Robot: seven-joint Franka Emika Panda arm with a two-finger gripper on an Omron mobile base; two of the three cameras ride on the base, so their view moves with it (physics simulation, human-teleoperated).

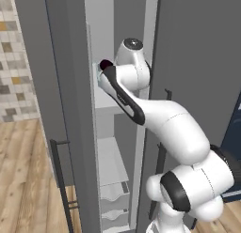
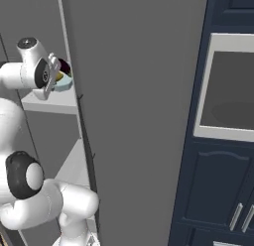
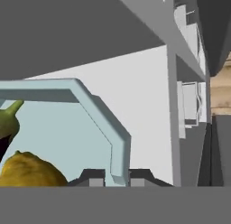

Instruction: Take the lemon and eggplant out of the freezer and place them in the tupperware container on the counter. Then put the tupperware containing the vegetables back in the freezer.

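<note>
- The pincer (image 3: pixel 116 179) is clamped on the rim of the tupperware container (image 3: pixel 94 105), one fingertip (image 3: pixel 90 177) on each side of the wall.
- The container sits at an upper white shelf (image 2: pixel 49 105) inside the freezer (image 1: pixel 117 20).
- The lemon (image 3: pixel 29 171) lies inside the container.
- The eggplant (image 1: pixel 105 64), dark purple, lies in it too, beside the lemon.

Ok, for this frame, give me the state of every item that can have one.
freezer: door open, white shelves showing.
tupperware container: lidless, at an upper freezer shelf, rim pinched by the end effector.
lemon: inside the container.
eggplant: inside the container.
end effector: shut on the container's rim.
</note>
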